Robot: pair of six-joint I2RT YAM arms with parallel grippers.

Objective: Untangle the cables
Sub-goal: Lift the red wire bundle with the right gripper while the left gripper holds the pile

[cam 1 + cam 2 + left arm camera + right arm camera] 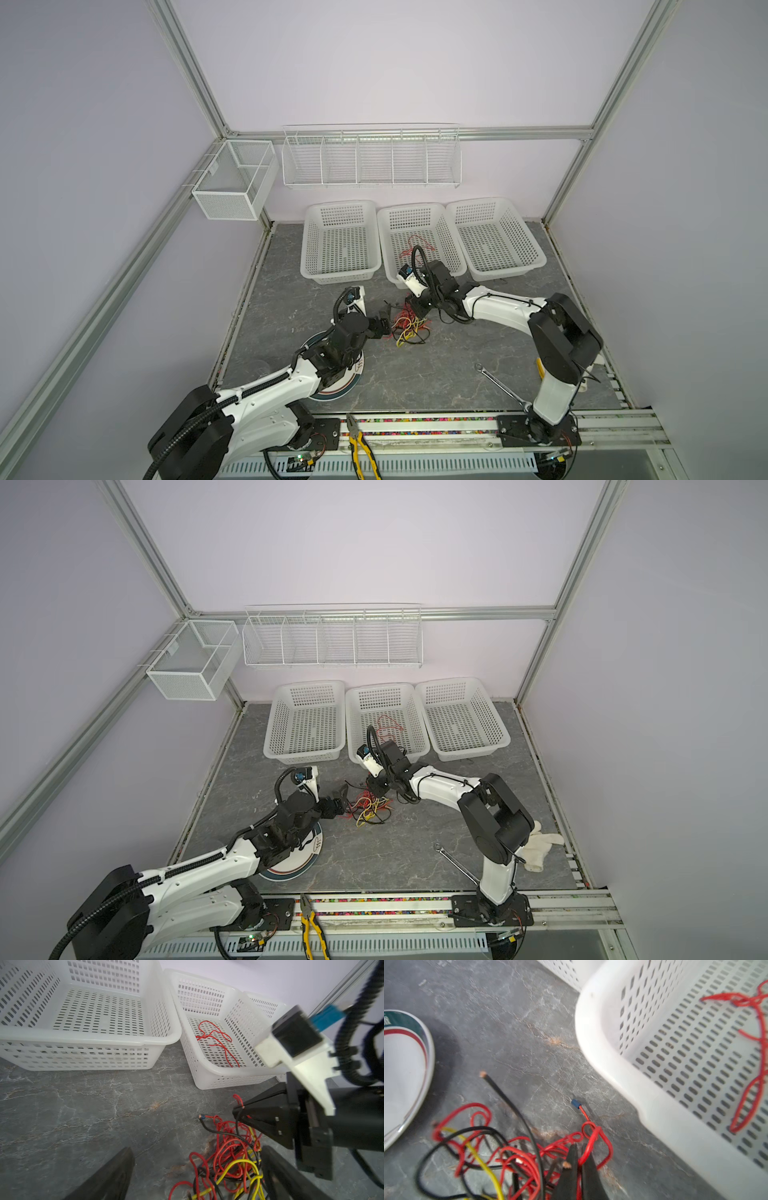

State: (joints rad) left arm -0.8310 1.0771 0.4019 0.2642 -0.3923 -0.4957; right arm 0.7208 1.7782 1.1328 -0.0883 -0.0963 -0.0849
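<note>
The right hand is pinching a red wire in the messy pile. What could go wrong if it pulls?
The right hand is shut on a thin red wire looped through the tangle of red, yellow and black wires. Pulling may tighten knots or drag the pile along, since the open left hand pins nothing. The thin wire could slip out.
</note>
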